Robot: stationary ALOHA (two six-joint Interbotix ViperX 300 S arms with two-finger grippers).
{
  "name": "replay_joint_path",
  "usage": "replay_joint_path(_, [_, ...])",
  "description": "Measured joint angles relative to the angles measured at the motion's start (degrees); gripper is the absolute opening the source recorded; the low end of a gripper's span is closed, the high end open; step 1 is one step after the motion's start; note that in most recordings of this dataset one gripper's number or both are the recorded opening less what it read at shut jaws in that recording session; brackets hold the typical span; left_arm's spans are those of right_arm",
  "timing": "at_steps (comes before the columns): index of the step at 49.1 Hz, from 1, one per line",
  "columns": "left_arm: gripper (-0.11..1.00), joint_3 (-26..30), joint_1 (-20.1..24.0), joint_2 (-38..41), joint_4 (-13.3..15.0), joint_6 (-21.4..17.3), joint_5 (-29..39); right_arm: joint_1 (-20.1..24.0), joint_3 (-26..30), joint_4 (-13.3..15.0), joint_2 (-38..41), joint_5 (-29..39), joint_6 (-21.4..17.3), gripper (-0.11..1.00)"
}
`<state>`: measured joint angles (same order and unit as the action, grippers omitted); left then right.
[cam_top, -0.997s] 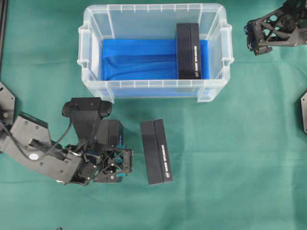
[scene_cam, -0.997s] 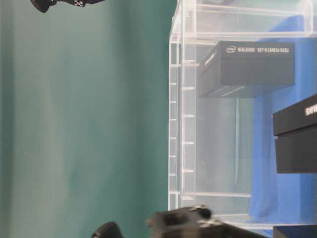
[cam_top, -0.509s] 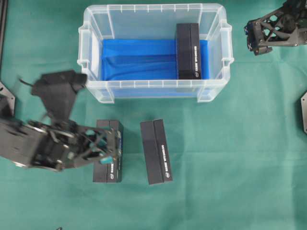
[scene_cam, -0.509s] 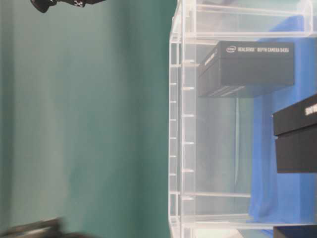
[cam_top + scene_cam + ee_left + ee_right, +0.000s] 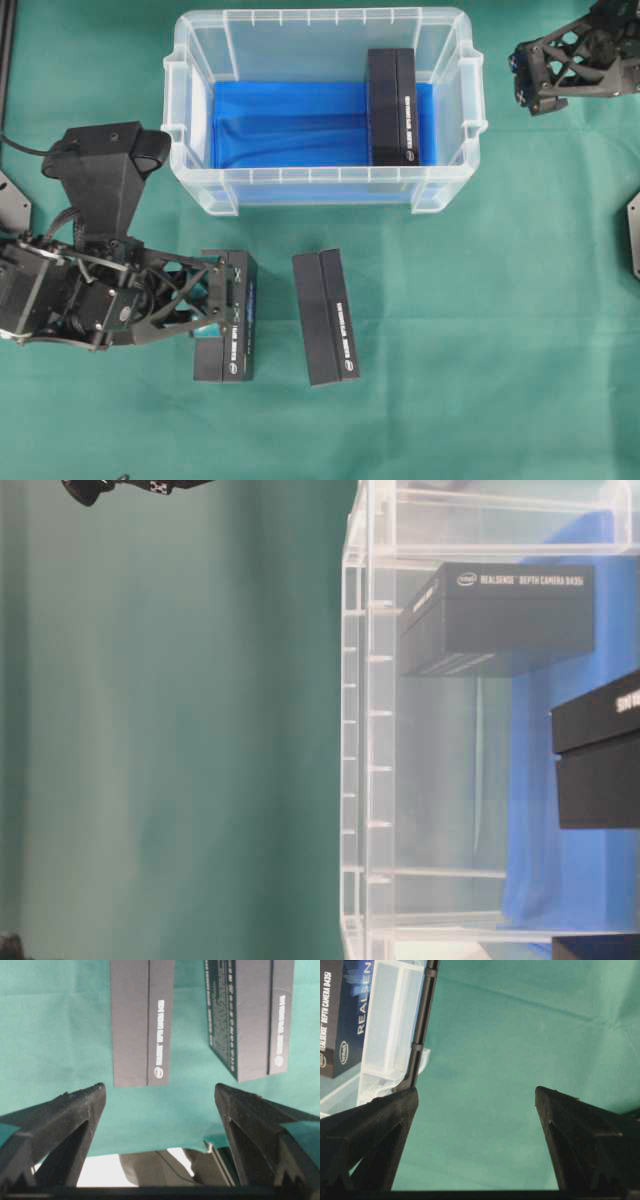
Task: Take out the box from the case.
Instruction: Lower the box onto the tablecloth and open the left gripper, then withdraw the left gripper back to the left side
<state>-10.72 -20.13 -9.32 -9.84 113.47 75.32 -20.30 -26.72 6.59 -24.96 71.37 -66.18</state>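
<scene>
With its jaws spread and empty by two black rectangular cardboard boxes (image 5: 227, 317) near the table's front edge, the left pincer (image 5: 222, 300) should lift clear before crossing the translucent plastic case's (image 5: 190, 180) rim toward the black box (image 5: 392, 106) lying at its right end, while the right pincer (image 5: 524, 80) waits released near the back right corner.

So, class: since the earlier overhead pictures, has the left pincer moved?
Yes. The left pincer has risen almost straight up from the left box on the cloth, jaws open.
</scene>
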Motion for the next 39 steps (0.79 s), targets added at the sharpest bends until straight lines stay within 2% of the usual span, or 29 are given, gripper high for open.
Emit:
replay_joint_path(24, [0.99,-11.5,-7.6,-12.8,0.1,0.5,1.6,0.0,0.0,0.0,0.0,0.0,0.0,0.93])
replay_joint_path(39, [0.99,-13.4,-7.4,-16.2,0.1,0.1,4.0,0.0,0.0,0.0,0.0,0.0,-0.1,0.93])
